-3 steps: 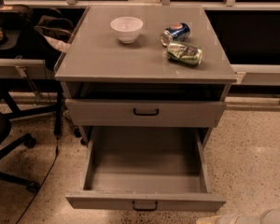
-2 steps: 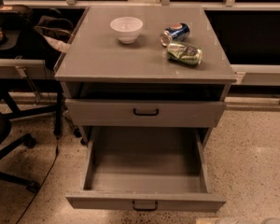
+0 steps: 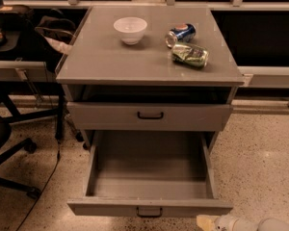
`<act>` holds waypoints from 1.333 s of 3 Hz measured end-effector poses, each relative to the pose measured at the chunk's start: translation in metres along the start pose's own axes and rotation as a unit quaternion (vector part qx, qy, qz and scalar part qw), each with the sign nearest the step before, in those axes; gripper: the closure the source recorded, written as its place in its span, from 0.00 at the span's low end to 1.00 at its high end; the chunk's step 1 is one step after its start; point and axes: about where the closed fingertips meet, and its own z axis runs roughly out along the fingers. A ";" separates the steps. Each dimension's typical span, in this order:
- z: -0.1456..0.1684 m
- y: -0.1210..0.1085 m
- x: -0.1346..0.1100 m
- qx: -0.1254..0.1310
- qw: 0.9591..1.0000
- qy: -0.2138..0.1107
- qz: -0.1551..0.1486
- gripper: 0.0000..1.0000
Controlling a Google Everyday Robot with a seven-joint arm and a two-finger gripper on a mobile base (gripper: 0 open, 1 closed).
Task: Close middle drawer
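Note:
The middle drawer (image 3: pixel 149 177) is pulled far out of the grey cabinet and is empty inside. Its low flat front (image 3: pixel 111 208) faces me near the bottom edge, with a small dark loop handle (image 3: pixel 149 211) at its centre. Above it the top drawer (image 3: pixel 106 115) stands slightly out, with its own dark handle (image 3: pixel 150 115). The lowest drawer is hidden under the open one. My gripper (image 3: pixel 208 221) shows at the bottom right edge, just below and to the left of the middle drawer's front right corner, with the white arm (image 3: pixel 274 224) behind it.
On the cabinet top (image 3: pixel 96 57) stand a white bowl (image 3: pixel 130 29), a blue can (image 3: pixel 180 33) lying on its side and a crushed green can (image 3: pixel 190 55). An office chair (image 3: pixel 5 143) and a cable are at the left. Speckled floor (image 3: pixel 260 162) lies to the right.
My arm and gripper have come further into view along the bottom edge, moving toward the middle drawer's front right corner. The drawers have not moved.

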 end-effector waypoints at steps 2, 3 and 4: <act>0.036 -0.007 -0.042 -0.022 1.000 -0.012 -0.013 1.00; 0.054 -0.007 -0.070 -0.030 0.999 -0.012 -0.028 1.00; 0.054 -0.007 -0.070 -0.030 0.999 -0.012 -0.028 1.00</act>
